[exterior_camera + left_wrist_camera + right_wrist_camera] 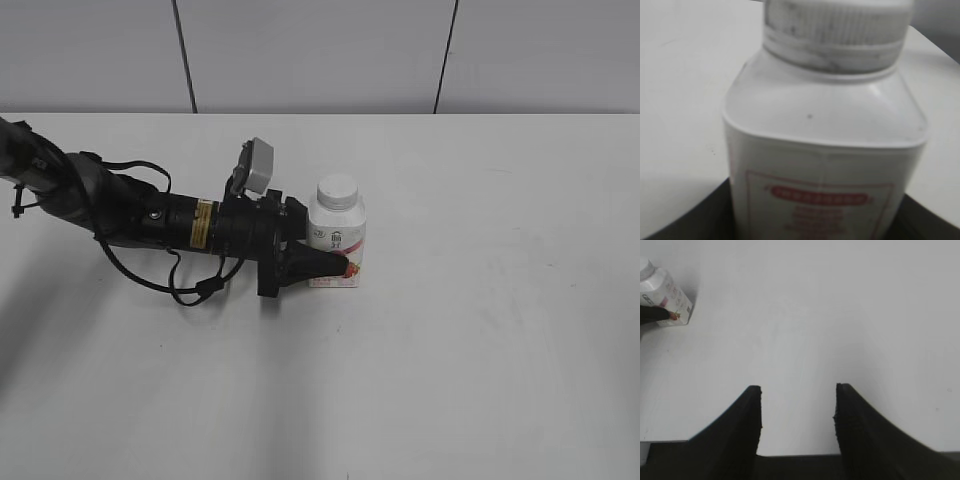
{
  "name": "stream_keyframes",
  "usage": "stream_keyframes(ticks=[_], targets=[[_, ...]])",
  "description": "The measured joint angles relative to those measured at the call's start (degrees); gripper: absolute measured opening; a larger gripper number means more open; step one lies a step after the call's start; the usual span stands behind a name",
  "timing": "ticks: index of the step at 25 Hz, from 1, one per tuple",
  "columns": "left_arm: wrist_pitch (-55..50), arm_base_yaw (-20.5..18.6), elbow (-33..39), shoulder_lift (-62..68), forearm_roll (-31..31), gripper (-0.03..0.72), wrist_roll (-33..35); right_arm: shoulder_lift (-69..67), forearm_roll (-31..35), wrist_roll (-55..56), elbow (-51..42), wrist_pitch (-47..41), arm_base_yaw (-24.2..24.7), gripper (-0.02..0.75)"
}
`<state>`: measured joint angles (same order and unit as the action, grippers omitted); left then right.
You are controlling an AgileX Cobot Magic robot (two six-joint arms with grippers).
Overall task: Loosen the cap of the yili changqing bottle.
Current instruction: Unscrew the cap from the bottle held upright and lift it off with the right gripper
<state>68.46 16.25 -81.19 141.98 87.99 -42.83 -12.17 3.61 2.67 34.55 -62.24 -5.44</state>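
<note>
1. Exterior view: the yili changqing bottle stands upright on the table, with the left gripper clamped around its lower body.
2. The cap sits on the neck, untouched above that grip.
3. The right gripper hangs spread and empty, well apart from the bottle.
4. It should descend square over the cap, pinch its ribbed side, then twist while the left holds firm.

In the left wrist view the yili changqing bottle is blurred, its label text unreadable, its base and the top of the cap cut off, while the left gripper shows at either side of it.
</note>
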Motion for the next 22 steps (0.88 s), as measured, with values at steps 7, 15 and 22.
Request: stream_keyframes(ticks=[7, 15, 22], targets=[[0.00, 0.00, 0.00, 0.00, 0.00, 0.414, 0.00, -18.52, 1.08, -3.71, 8.68, 0.06, 0.00, 0.388], [0.00, 0.00, 0.00, 0.00, -0.01, 0.412, 0.00, -38.89, 1.60, -9.55, 19.45, 0.11, 0.00, 0.388], [0.06, 0.01, 0.00, 0.00, -0.11, 0.412, 0.00, -51.19, 11.15, -8.83, 27.67, -0.98, 0.06, 0.388]])
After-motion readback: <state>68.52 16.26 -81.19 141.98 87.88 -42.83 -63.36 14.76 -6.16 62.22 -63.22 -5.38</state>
